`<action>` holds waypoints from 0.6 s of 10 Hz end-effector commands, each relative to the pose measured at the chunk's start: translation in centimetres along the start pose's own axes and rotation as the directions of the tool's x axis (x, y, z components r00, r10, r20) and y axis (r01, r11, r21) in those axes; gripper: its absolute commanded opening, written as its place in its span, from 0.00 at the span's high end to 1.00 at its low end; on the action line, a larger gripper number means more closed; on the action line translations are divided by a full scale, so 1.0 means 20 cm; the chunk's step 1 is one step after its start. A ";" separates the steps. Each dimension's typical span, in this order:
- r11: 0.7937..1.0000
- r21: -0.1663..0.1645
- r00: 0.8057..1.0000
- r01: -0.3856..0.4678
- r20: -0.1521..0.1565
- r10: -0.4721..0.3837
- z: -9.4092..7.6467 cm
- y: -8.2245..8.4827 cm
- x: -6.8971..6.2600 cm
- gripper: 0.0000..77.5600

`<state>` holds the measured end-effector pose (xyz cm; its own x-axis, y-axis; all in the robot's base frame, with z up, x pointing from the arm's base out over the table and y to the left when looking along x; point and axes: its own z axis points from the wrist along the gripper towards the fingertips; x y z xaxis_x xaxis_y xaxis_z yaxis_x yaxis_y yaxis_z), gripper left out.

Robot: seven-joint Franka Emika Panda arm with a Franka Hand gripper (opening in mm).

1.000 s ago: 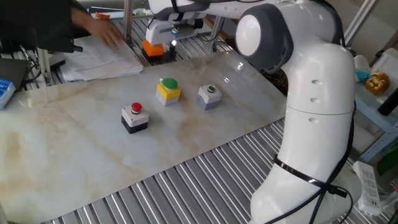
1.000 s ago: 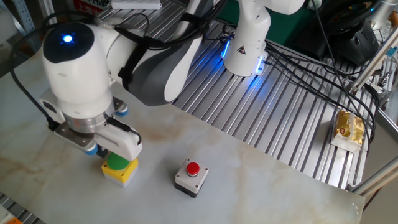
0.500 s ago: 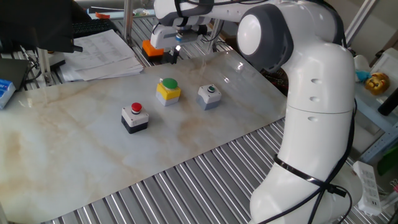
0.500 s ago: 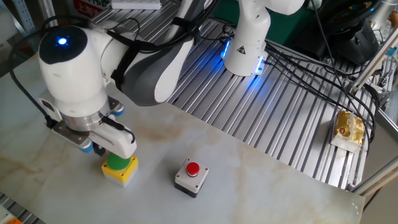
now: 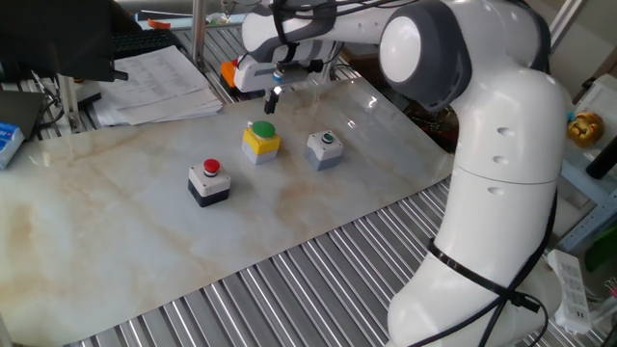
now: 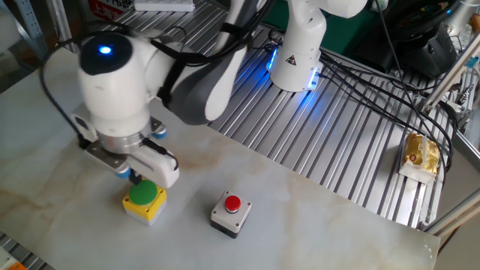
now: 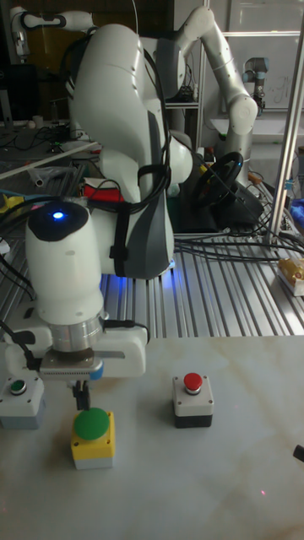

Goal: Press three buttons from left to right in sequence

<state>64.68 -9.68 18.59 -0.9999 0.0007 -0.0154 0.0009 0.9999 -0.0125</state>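
While your gripper [image 7: 82, 395] hangs just above the green button [image 7: 92, 425], fingers shut, red button [image 7: 193, 382] apart with bare tabletop [image 5: 116, 280] around it, grey box [image 7: 20, 401] close by.

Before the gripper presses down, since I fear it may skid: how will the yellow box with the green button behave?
The yellow box sits flat and squat, so tipping seems unlikely. It looks small and probably light on smooth marble, so an off-centre push by the gripper might slide it.

Orange box [image 5: 229, 73] mostly behind the wrist; grey button box [image 7: 20, 401] cut by the left edge.
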 end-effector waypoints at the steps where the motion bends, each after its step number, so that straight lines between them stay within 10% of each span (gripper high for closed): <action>1: 1.000 -0.005 1.000 -0.003 0.005 0.003 0.02 0.02 -0.02 0.99; 6: 1.000 -0.005 1.000 -0.012 0.002 0.012 0.06 0.03 -0.02 0.99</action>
<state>65.08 -9.07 17.37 -0.9999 0.0096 -0.0139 0.0097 0.9999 -0.0072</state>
